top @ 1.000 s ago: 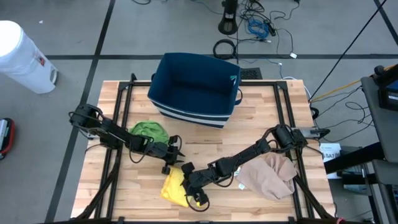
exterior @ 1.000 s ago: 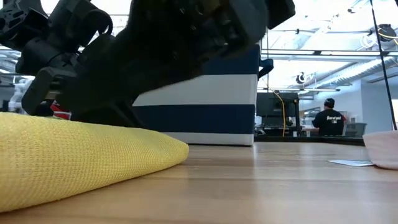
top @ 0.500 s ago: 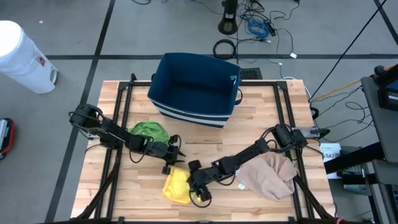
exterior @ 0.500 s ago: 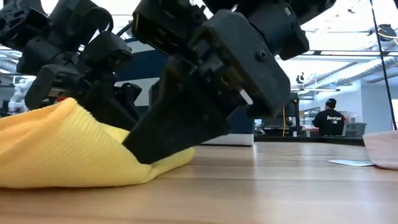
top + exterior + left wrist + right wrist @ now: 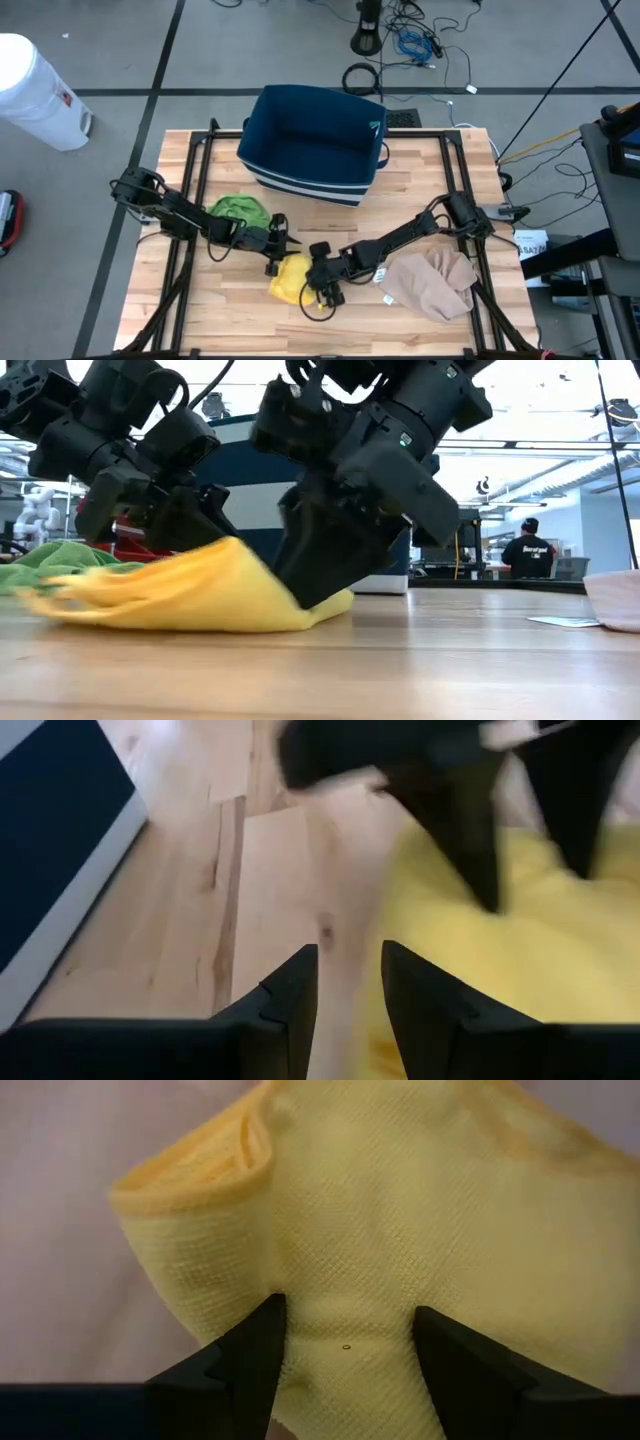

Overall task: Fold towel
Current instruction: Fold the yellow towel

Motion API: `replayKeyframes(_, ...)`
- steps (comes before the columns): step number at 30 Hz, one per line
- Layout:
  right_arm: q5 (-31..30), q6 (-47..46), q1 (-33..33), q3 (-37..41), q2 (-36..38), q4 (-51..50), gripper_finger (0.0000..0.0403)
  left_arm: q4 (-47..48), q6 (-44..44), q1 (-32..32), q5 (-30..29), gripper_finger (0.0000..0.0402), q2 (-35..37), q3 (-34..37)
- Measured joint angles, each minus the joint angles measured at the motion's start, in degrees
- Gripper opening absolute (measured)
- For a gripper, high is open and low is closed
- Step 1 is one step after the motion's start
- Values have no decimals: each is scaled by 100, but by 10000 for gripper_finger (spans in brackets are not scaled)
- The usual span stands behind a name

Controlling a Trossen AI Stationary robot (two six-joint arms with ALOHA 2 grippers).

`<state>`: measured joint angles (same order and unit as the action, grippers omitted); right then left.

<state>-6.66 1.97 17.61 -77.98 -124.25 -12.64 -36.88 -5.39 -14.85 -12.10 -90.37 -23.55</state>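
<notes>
The yellow towel (image 5: pixel 288 278) lies bunched near the table's middle, between both grippers. In the low view the yellow towel (image 5: pixel 190 595) rises to a ridge, with its underside on the wood. My right gripper (image 5: pixel 322 290) is part open over the towel's right end. My left gripper (image 5: pixel 272 262) stands at the towel's far-left edge. Its fingers are a narrow gap apart in the left wrist view (image 5: pixel 350 990), bare wood shows between them, and the towel (image 5: pixel 520 940) lies beside one finger. My right gripper's two fingers stand apart on the yellow towel, close to a rolled hem (image 5: pixel 215 1165). It slants down from the table's right side (image 5: pixel 310 585). The towel's right end rests on the table. Whether my left gripper touches the towel cannot be told.
A green towel (image 5: pixel 240 210) lies left of the middle, behind my left arm. A beige towel (image 5: pixel 435 282) is heaped at the right, with a paper slip (image 5: pixel 385 298) beside it. The dark blue basket (image 5: pixel 315 140) stands at the far edge. Bare wood runs along the near edge.
My right gripper has moved from near the table's near edge toward the far edge, taking the towel's near end with it. The towel, flat and spread before, has been drawn up into a bunch close to my left gripper, which has kept still.
</notes>
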Motion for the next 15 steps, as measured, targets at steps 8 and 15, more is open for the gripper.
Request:
replayKeyframes(8,-1018,289,-130,83,676,-1020,210,-202,-249,-15,-24,119,0,0)
replayKeyframes(15,-1005,360,-77,66,1413,-1222,210,-817,-638,-109,463,119,0,0)
